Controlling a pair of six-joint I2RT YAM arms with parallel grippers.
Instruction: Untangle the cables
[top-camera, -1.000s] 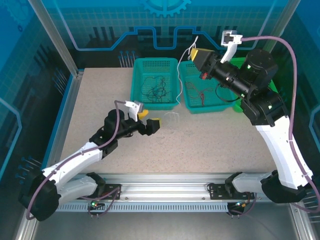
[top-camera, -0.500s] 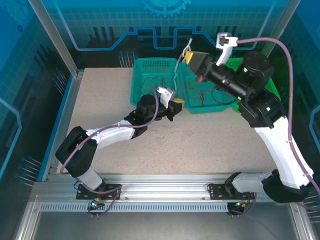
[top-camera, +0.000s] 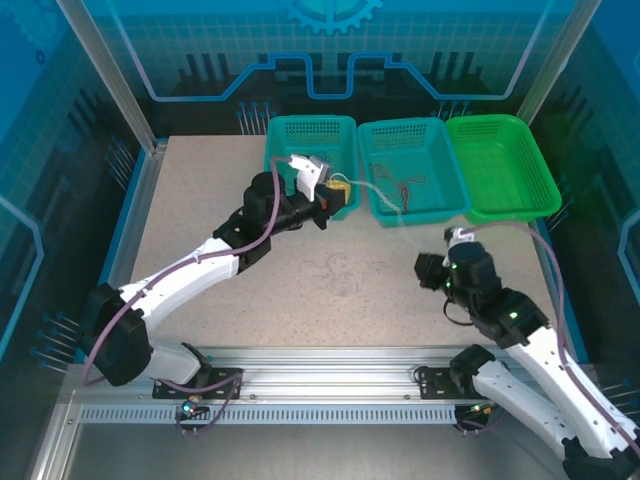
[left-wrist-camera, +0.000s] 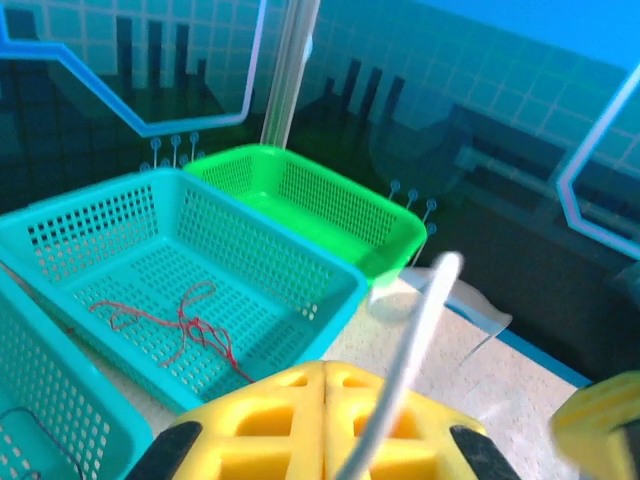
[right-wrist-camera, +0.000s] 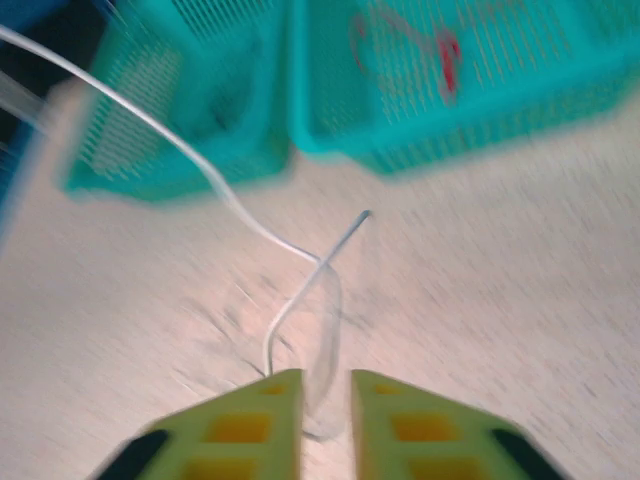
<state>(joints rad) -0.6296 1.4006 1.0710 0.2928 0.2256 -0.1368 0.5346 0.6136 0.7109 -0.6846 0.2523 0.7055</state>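
l gripper (top-camera: 338, 190) clamped on white cable (left-wrist-camera: 425, 320) by left teal basket (top-camera: 310, 122); r gripper (right-wrist-camera: 325, 385) well above table (top-camera: 200, 220).
r jaws slightly apart, blurred white loop at the tips, can't tell if touching. red cables (top-camera: 402, 184) lie in mid teal basket (top-camera: 400, 125); pale tangle (top-camera: 340, 270) on table btw the arms.

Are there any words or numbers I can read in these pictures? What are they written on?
No text to quote: nothing readable anywhere.
back wall: a gear shape and line patterns, no letters.
left teal basket, middle teal basket, green basket: plain mesh, no labels.
white cable: no print.
The right wrist view is too blurred to show any small print.
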